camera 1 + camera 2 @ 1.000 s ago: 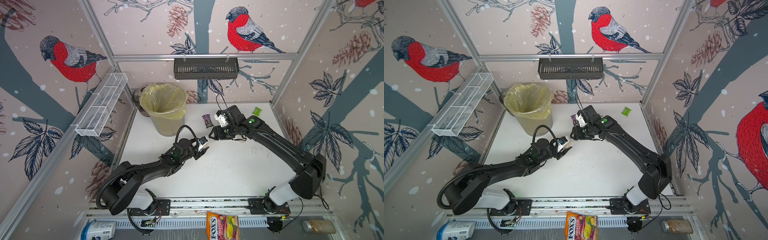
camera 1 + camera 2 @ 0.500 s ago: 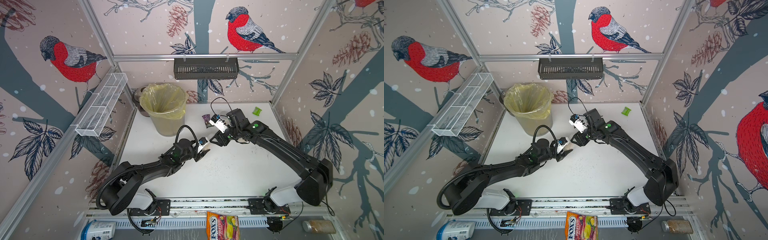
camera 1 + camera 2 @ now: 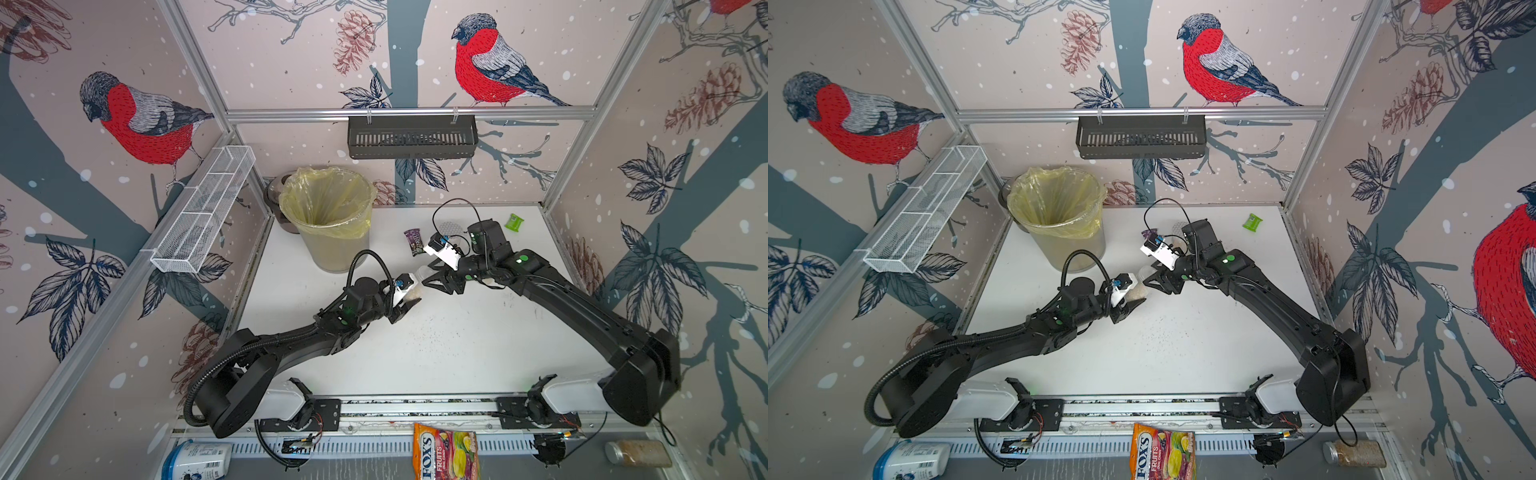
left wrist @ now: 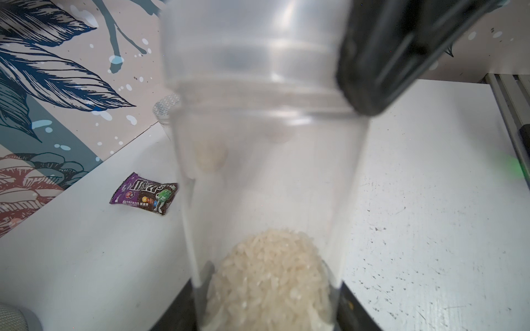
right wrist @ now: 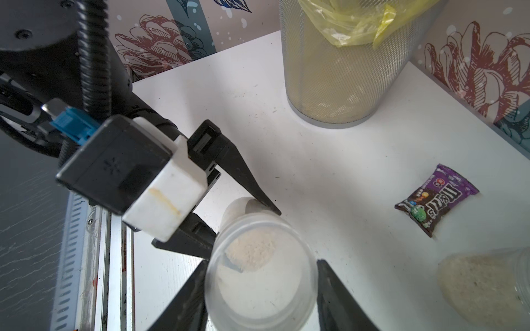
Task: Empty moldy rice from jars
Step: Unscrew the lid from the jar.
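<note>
A slim clear jar [image 3: 417, 286] [image 3: 1139, 291] is held tilted above the table, near its middle. Pale moldy rice [image 4: 269, 275] lies heaped at the jar's base. My left gripper [image 3: 409, 300] [image 4: 266, 315] is shut on that lower end. My right gripper [image 3: 430, 277] [image 5: 261, 301] is shut on the jar's clear round lid [image 5: 261, 275] [image 4: 249, 43], with a finger on each side of it. A wider jar with a dotted silver lid [image 3: 451, 227] stands behind the right wrist. It holds speckled rice [image 5: 481, 289].
A mesh bin with a yellow liner [image 3: 328, 216] [image 5: 338, 71] stands at the back left. A purple candy packet [image 3: 414, 242] [image 4: 144, 193] lies beside the arms, and a green packet [image 3: 514, 221] at the back right. A black basket [image 3: 411, 137] hangs on the rear wall.
My right wrist has turned and shifted slightly right at the jar's lid, mostly in the first half second. The left arm and the jar have stayed in place.
</note>
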Robot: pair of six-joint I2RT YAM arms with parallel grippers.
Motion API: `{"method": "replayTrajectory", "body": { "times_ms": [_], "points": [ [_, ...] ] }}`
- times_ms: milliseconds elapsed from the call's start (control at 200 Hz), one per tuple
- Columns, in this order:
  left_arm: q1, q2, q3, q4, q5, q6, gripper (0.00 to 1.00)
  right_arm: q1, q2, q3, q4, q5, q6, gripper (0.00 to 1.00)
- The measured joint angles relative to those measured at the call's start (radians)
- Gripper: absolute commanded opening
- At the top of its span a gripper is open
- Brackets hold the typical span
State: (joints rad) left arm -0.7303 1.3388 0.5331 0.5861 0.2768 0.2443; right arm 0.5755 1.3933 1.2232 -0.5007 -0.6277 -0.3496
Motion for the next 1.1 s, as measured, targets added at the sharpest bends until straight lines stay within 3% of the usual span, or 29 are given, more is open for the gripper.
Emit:
{"method": "replayTrajectory", "body": {
  "times_ms": [350,1101],
  "points": [
    [0.000,-0.014,-0.019,0.032,-0.012,-0.008,0.00,-0.020,0.037,0.048,-0.046,-0.082,-0.122,0.59],
    [0.000,0.002,-0.029,0.060,0.000,0.000,0.00,-0.044,-0.006,0.010,-0.013,-0.112,-0.102,0.73]
  ]
}}
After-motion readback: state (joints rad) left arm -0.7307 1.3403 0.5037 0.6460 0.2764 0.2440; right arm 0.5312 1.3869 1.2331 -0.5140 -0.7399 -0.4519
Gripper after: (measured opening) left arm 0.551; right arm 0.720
